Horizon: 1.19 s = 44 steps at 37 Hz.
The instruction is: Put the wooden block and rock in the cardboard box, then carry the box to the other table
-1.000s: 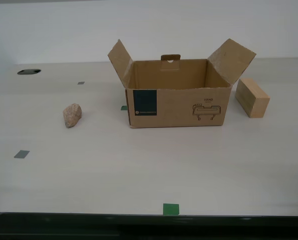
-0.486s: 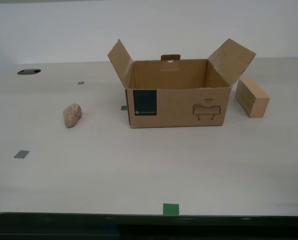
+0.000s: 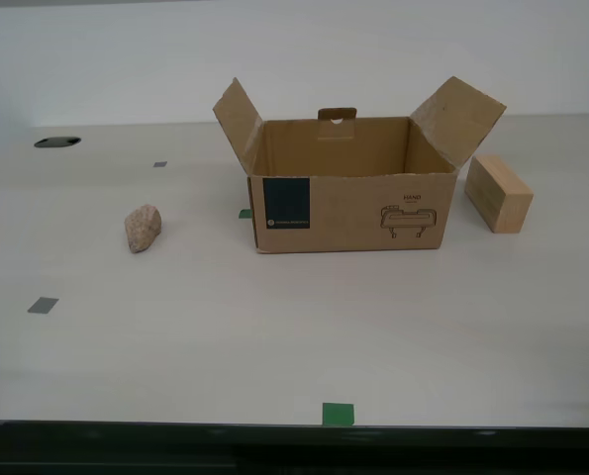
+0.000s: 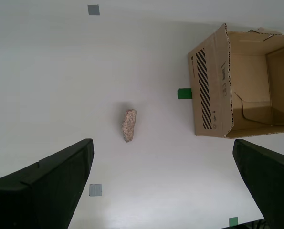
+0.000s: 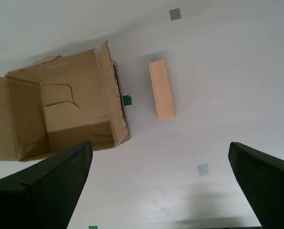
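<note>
The cardboard box (image 3: 348, 188) stands open in the middle of the table, flaps up, teal label facing the exterior camera. The rock (image 3: 143, 228) lies on the table toward the exterior view's left of the box. The wooden block (image 3: 498, 193) rests on the exterior view's right of it. My second gripper (image 4: 163, 186) hangs high above the rock (image 4: 129, 125), open and holding nothing, with the cardboard box (image 4: 213, 90) beside it. My first gripper (image 5: 161, 186) hovers open above the wooden block (image 5: 161, 89) and the box (image 5: 60, 114). Neither arm shows in the exterior view.
Small grey and green tape squares (image 3: 338, 414) dot the pale tabletop (image 3: 294, 327). A dark round hole (image 3: 57, 142) sits at the far edge on the exterior view's left. The table's near edge runs along the bottom of the exterior view.
</note>
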{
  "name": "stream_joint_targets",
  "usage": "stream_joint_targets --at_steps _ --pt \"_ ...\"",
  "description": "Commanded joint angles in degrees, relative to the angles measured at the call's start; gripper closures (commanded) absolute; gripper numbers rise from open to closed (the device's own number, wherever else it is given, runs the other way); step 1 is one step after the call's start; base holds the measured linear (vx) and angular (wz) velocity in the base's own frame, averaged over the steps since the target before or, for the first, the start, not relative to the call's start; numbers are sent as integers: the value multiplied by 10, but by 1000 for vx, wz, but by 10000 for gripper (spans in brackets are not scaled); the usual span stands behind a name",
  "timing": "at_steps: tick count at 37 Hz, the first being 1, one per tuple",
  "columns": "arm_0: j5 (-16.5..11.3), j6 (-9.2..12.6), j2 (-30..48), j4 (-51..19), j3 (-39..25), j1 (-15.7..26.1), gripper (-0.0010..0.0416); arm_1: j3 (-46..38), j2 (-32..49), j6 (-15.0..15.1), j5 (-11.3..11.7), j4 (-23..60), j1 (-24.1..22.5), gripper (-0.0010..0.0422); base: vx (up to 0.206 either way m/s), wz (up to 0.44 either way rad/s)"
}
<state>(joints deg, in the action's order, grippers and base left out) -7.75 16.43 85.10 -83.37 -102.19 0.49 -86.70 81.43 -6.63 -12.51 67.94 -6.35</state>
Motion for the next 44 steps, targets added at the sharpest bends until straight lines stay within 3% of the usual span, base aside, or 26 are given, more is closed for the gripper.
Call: stream_joint_targets --at_steps 1,8,44 --pt "-2 3 0 0 0 0 24 6 0 -2 0 1 0 12 0 0" --pt "-2 3 0 0 0 0 1 27 0 -16 0 1 0 12 0 0" --pt "-1 1 0 12 0 0 18 33 0 -17 0 -6 0 12 0 0"
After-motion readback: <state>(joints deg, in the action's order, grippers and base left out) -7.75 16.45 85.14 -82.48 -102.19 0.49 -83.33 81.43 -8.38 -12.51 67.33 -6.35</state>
